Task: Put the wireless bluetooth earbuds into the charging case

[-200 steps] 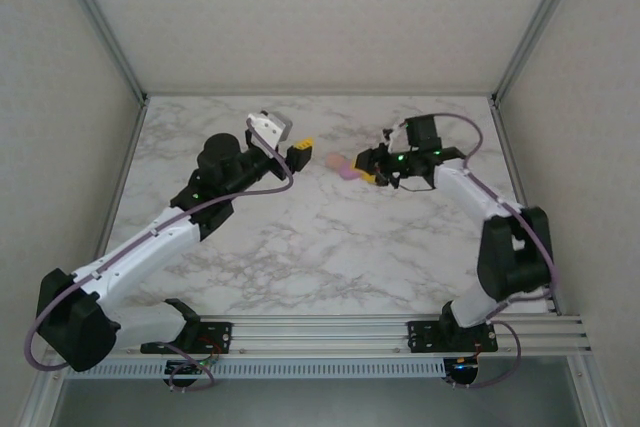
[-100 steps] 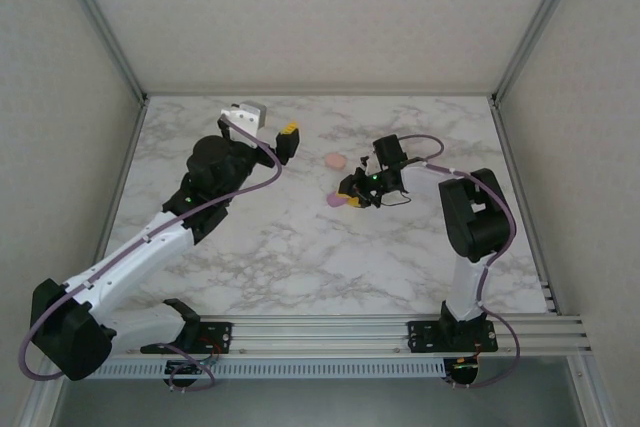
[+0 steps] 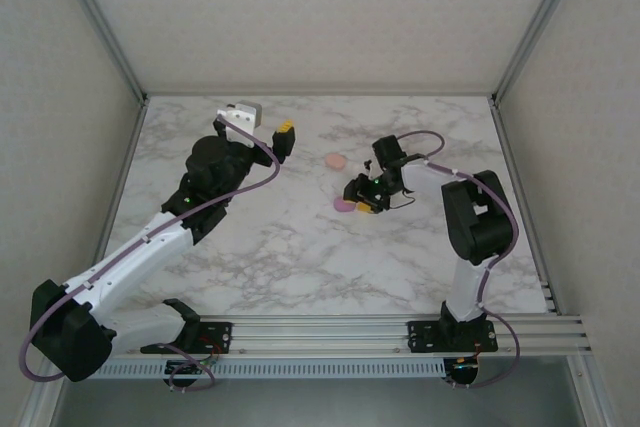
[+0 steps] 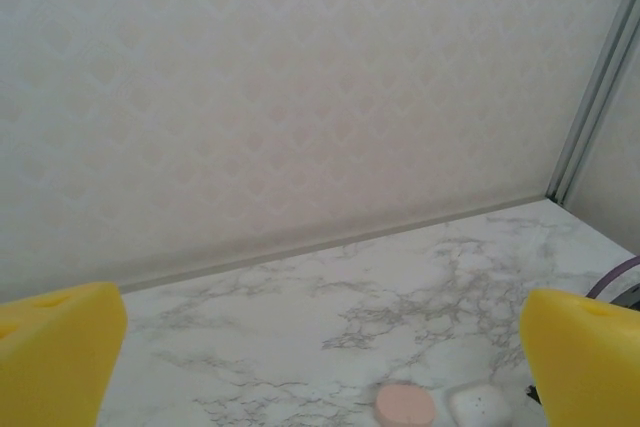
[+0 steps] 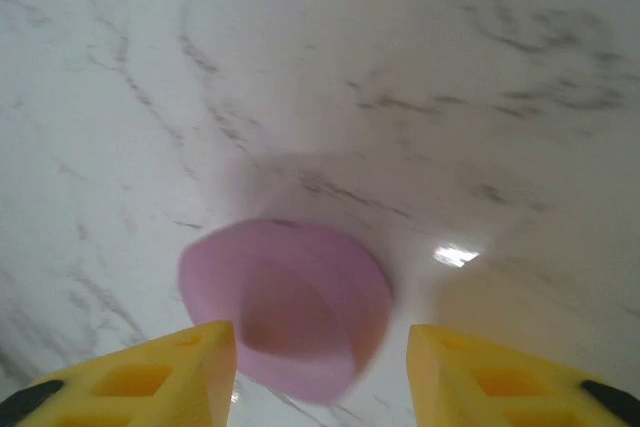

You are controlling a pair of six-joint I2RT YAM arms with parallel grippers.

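The small purple charging case point(image 5: 285, 302) lies on the marble table point(image 3: 300, 247) between the parted jaws of the right gripper point(image 5: 320, 347), untouched — light, hard and slick, I'd guess, best pinched across its rim — while the left gripper point(image 4: 320, 357) hangs spread wide.

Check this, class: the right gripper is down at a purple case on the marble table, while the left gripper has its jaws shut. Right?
Wrong on one point: the left gripper is wide open; the left wrist view shows its yellow fingers far apart. The right gripper is down at the purple case on the table.
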